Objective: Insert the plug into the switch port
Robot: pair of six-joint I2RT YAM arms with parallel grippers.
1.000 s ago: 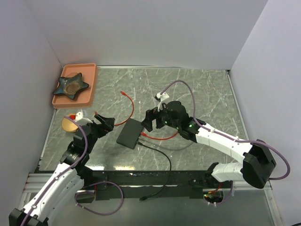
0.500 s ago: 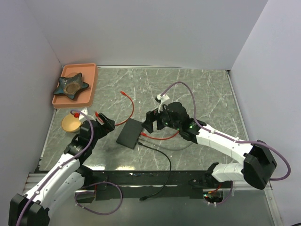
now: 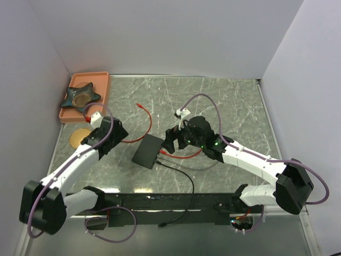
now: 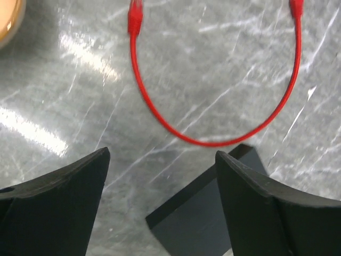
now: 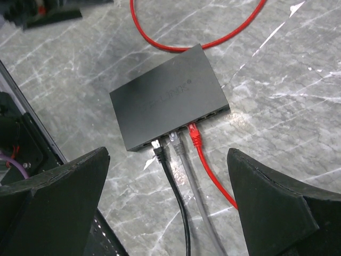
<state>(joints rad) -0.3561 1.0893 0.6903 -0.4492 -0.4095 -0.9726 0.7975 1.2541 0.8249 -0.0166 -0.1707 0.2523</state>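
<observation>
Seen from above, my left arm covers one end of the loose red cable (image 3: 149,120), and the jaws there are only a dark lump. My wrist camera shows it better. My left gripper (image 4: 162,154) is spread wide above the bench (image 4: 80,80), holding nothing and touching nothing. The cable's loop lies beyond my fingertips. One plug (image 4: 135,15) is in full view beyond them, while the other end is cut off by the top edge. Only part of the switch (image 4: 205,218) shows there.

My right gripper (image 5: 168,154) is just as wide and empty, hanging over the switch's front face, where three plugged cables (image 5: 176,141) sit: black, grey and red. The free switch ports lie right of the red one, and the sockets show as separate dark slots.
</observation>
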